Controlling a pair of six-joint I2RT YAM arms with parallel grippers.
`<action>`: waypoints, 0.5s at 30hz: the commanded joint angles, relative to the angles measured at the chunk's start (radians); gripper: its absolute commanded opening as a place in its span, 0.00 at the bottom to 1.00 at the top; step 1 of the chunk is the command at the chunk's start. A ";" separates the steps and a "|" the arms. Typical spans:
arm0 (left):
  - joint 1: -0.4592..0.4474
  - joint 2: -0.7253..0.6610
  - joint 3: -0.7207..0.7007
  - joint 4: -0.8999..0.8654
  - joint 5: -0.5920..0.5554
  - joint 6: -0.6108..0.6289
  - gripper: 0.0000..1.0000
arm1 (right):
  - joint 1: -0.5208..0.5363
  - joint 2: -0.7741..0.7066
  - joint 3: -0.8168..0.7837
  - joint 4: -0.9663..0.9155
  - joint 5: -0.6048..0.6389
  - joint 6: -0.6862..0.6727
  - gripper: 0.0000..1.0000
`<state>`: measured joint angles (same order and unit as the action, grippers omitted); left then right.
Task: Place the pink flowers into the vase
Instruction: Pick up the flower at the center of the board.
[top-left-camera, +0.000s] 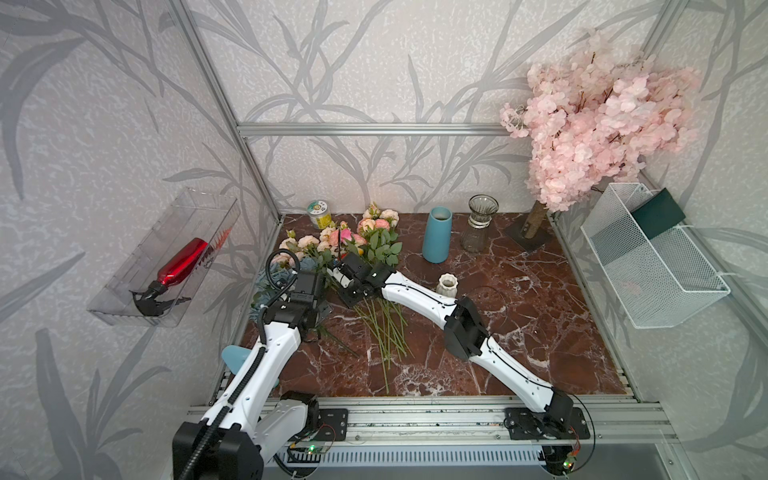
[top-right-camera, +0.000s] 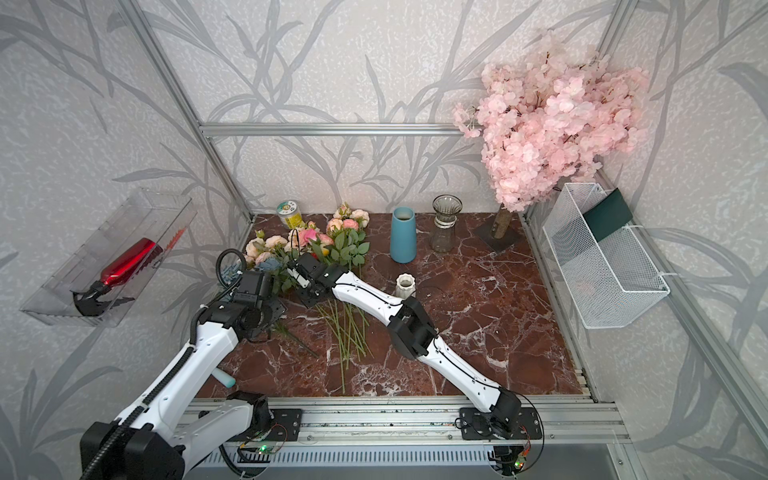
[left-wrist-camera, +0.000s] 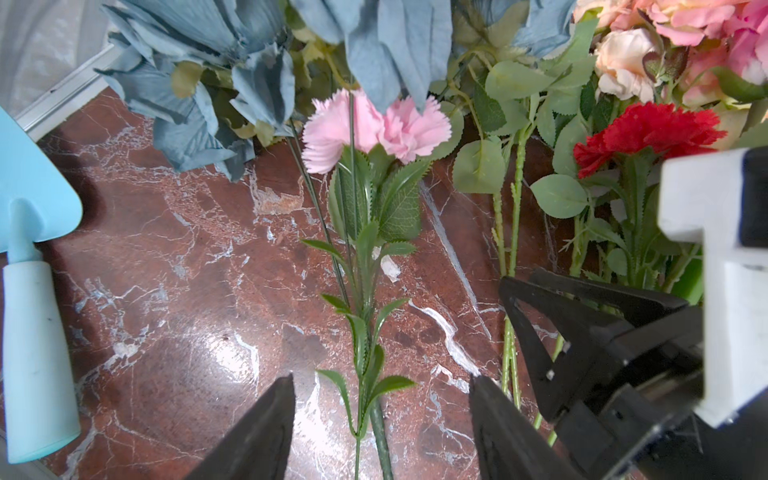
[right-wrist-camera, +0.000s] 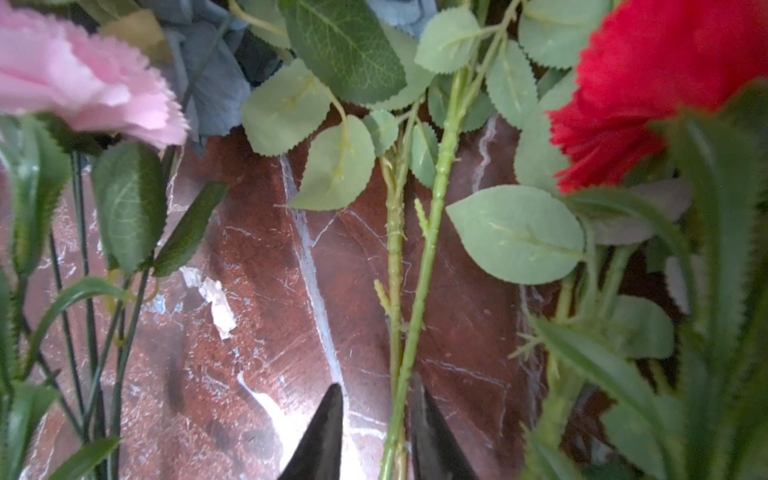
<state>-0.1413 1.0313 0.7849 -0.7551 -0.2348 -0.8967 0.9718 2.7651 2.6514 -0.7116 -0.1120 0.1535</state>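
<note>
The pink flowers (top-left-camera: 332, 239) (top-right-camera: 307, 237) lie in a pile at the table's back left, heads toward the wall, long green stems (top-left-camera: 384, 332) fanned toward the front. Both wrists hang low over the pile. In the right wrist view my right gripper (right-wrist-camera: 376, 384) straddles two pale green stems (right-wrist-camera: 432, 232). One finger touches them and a gap stays on the other side. My left gripper (left-wrist-camera: 382, 378) is open, astride the stem of a pink carnation (left-wrist-camera: 374, 129). A blue vase (top-left-camera: 436, 235), a glass vase (top-left-camera: 478, 228) and a small white vase (top-left-camera: 446, 286) stand upright to the right.
Dusty-blue hydrangeas (left-wrist-camera: 249, 62) and a red carnation (right-wrist-camera: 665, 83) mix into the pile. A light blue trowel (left-wrist-camera: 33, 291) lies by the left edge. A jar (top-left-camera: 319, 214) and a blossom tree (top-left-camera: 594, 124) stand at the back. A mesh basket (top-left-camera: 648, 257) and a clear bin (top-left-camera: 124, 291) hang on the side walls.
</note>
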 joint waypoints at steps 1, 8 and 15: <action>-0.006 0.004 0.026 -0.006 -0.020 0.015 0.68 | -0.011 -0.033 -0.058 0.082 0.014 0.016 0.29; -0.006 0.014 0.025 -0.007 -0.020 0.026 0.68 | -0.015 -0.010 -0.015 0.079 0.038 0.022 0.29; -0.008 0.018 0.025 0.000 -0.017 0.029 0.68 | -0.030 -0.003 -0.023 0.096 0.025 0.039 0.28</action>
<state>-0.1432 1.0458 0.7849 -0.7490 -0.2344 -0.8730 0.9550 2.7651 2.6099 -0.6319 -0.0940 0.1745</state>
